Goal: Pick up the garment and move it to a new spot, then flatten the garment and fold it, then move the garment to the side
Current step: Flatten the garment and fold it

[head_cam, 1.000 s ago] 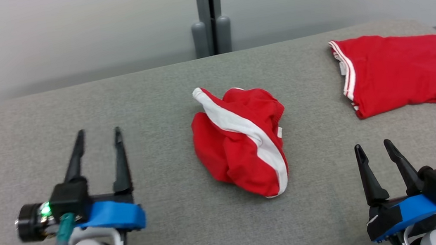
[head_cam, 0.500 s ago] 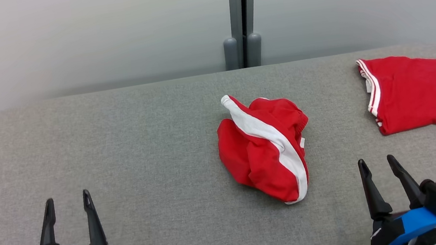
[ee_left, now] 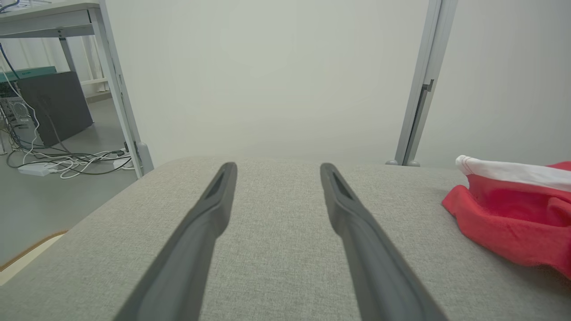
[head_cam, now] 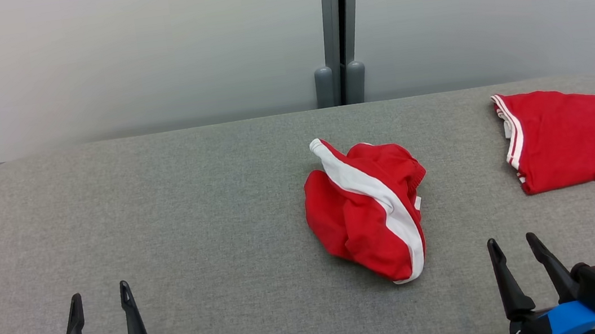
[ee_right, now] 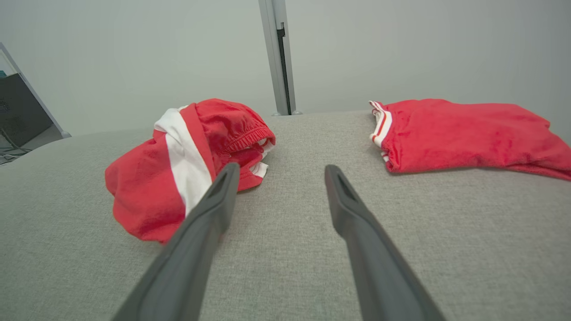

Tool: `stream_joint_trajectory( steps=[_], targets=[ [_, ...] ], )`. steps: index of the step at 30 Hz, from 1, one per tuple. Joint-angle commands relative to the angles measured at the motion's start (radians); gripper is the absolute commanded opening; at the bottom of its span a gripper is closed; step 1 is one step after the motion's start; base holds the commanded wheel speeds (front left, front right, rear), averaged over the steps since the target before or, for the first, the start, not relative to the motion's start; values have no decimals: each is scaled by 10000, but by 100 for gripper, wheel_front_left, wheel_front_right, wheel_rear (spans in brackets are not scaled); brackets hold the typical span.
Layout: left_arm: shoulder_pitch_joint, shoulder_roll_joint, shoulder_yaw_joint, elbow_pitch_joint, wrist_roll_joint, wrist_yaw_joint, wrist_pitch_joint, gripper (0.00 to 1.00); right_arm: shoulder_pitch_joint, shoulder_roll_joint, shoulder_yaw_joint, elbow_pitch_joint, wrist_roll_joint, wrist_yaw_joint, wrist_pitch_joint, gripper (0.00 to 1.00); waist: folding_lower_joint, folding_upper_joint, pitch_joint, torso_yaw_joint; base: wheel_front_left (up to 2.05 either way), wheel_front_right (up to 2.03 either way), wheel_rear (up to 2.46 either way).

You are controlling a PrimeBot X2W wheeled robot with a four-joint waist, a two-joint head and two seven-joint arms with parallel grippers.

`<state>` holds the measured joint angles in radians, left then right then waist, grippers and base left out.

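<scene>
Garment (head_cam: 363, 218) lies crumpled on grey padded table (head_cam: 166, 206).

Red garment (head_cam: 351, 223) (broad white stripe) lies crumpled in a heap on grey table (head_cam: 166, 206)

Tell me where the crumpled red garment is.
In the head view the crumpled garment lies right of centre on the table, left of the folded red garment and nearer the right gripper.
</scene>
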<state>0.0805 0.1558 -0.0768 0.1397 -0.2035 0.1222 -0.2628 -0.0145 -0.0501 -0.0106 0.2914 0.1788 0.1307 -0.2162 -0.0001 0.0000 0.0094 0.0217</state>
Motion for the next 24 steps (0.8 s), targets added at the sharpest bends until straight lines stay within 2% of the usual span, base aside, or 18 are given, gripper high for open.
stream_joint_trajectory(
  steps=[1, 24],
  targets=[
    [120, -8, 76, 8, 66, -74, -24, 100, 139, -9, 3, -50, 87, 2, 21, 100, 1, 0, -10, -2, 0, 0, 0],
    [-28, -272, 575, 113, 484, -433, -24, 100, 147, -8, 14, -38, 135, 2, 67, 100, 1, 0, 85, -46, 0, 0, 0]
  ],
)
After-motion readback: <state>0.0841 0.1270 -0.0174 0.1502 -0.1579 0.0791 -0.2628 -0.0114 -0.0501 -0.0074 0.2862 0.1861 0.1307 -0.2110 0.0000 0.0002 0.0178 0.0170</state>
